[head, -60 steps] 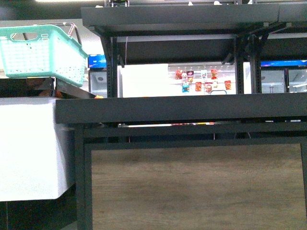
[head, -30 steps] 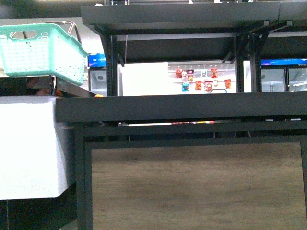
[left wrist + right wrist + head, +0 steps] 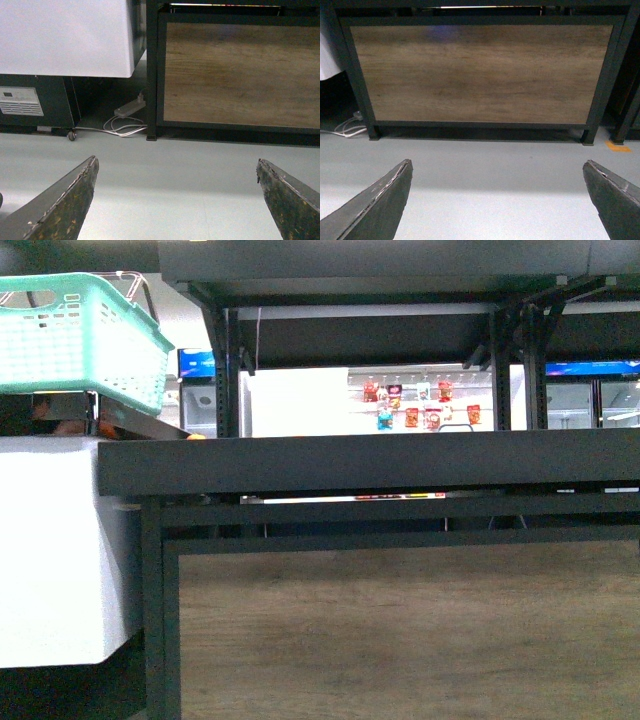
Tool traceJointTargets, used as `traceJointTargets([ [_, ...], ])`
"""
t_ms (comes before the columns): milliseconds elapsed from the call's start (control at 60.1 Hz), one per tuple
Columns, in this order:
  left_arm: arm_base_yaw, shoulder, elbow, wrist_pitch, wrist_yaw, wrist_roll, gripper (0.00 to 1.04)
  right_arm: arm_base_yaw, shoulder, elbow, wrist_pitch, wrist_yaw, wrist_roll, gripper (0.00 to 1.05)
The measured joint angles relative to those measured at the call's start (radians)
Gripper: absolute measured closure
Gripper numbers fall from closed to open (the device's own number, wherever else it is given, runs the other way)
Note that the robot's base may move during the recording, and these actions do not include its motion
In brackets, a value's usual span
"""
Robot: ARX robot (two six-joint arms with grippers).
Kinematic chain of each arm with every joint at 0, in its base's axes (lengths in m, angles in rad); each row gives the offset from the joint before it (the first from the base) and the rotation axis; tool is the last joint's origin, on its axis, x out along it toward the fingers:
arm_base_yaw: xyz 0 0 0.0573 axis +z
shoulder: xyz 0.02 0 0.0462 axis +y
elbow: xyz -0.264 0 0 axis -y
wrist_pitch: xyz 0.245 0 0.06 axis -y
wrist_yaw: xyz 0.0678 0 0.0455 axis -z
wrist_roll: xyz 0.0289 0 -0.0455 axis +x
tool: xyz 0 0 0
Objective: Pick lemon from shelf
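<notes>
The lemon is out of sight, so its place and long axis can't be told. The shelf (image 3: pixel 370 462) runs side to side across the front view, its front lip hiding the tray top, with a wood panel (image 3: pixel 400 630) below. A teal basket (image 3: pixel 75 335) sits up left above a white cabinet (image 3: pixel 50 550). Pale grey floor (image 3: pixel 175 150) lies under both wrists. The left gripper (image 3: pixel 176 161) and right gripper (image 3: pixel 497 163) are spread wide, holding nothing.
</notes>
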Motion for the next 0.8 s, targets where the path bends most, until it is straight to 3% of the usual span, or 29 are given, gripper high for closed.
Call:
traceJointTargets([
  [798,0.0,0.0,0.0,0.0,0.0,0.0,0.08,0.0,0.0,0.0,0.0,0.0,0.0,0.02],
])
